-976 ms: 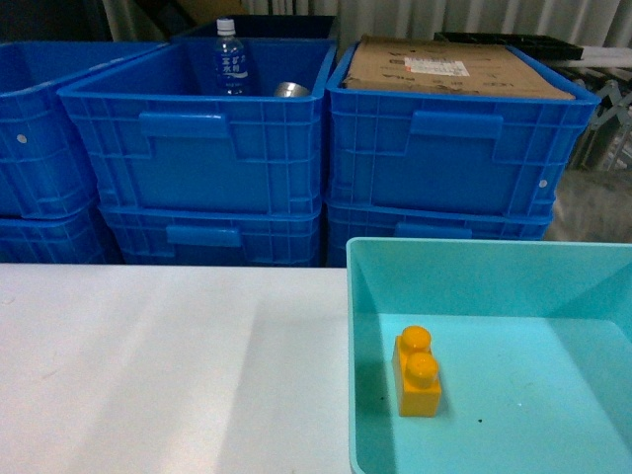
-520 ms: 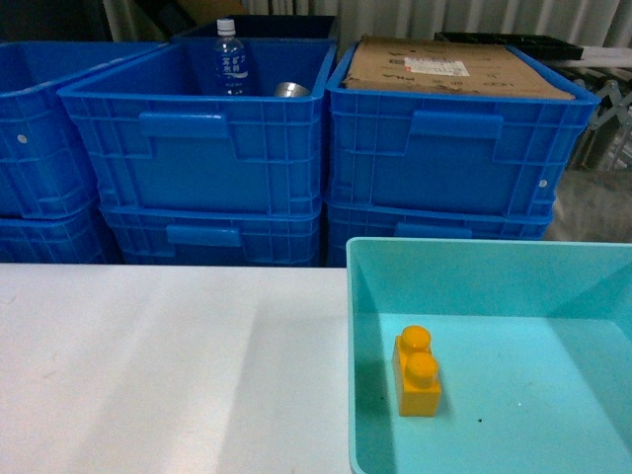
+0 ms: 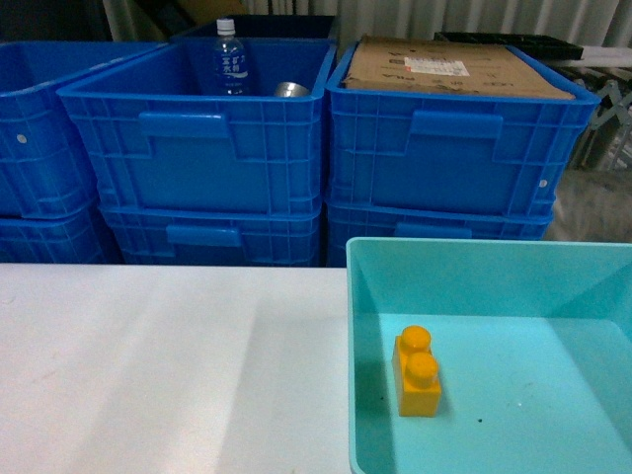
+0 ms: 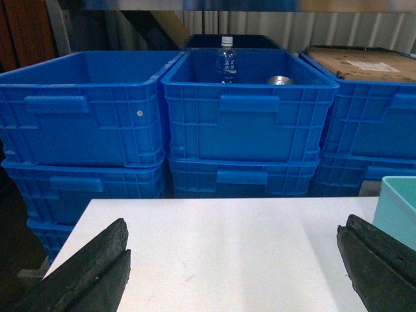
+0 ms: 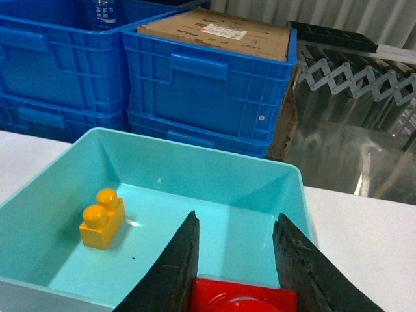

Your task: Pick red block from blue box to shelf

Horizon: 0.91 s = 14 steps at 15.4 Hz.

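The red block (image 5: 244,296) sits between the black fingers of my right gripper (image 5: 237,218), which is shut on it above the near right part of the blue box (image 5: 195,146). In the head view the blue box (image 3: 444,245) stands on the white table at the lower right; neither gripper nor the red block shows there. My left gripper (image 4: 234,224) hangs open over the white table (image 4: 221,247), its fingers wide apart with nothing between them. Shiny metal bars of the shelf (image 5: 351,71) show beyond the table at the right.
A yellow-orange two-stud brick (image 3: 418,372) lies on the tub's floor at its left. Dark blue ribbed crates (image 3: 197,148) are stacked behind the table, one holding a water bottle (image 3: 229,59), another covered by cardboard (image 3: 449,67).
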### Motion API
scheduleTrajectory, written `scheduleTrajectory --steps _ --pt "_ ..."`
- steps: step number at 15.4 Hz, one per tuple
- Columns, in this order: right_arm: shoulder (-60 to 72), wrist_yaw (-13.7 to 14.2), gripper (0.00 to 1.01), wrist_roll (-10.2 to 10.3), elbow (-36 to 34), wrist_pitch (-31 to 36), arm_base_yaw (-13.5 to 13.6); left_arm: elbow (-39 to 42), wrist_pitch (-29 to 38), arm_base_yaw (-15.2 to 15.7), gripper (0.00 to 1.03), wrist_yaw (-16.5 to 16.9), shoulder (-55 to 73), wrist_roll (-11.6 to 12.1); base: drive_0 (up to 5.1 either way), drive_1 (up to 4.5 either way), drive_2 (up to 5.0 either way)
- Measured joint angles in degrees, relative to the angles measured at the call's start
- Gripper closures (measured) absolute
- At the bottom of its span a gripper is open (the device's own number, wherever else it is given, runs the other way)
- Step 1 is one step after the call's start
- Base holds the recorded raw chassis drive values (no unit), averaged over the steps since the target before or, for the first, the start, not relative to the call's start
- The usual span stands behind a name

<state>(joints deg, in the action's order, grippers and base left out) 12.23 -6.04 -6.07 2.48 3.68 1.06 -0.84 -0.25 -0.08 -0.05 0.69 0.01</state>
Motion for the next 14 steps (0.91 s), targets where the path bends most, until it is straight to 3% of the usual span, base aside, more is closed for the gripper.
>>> scheduleTrajectory --steps 14 --pt "0.0 0.02 0.72 0.0 0.0 -0.09 0.0 0.0 -0.09 0.0 0.05 0.0 0.0 0.0 -0.1 -0.13 -0.1"
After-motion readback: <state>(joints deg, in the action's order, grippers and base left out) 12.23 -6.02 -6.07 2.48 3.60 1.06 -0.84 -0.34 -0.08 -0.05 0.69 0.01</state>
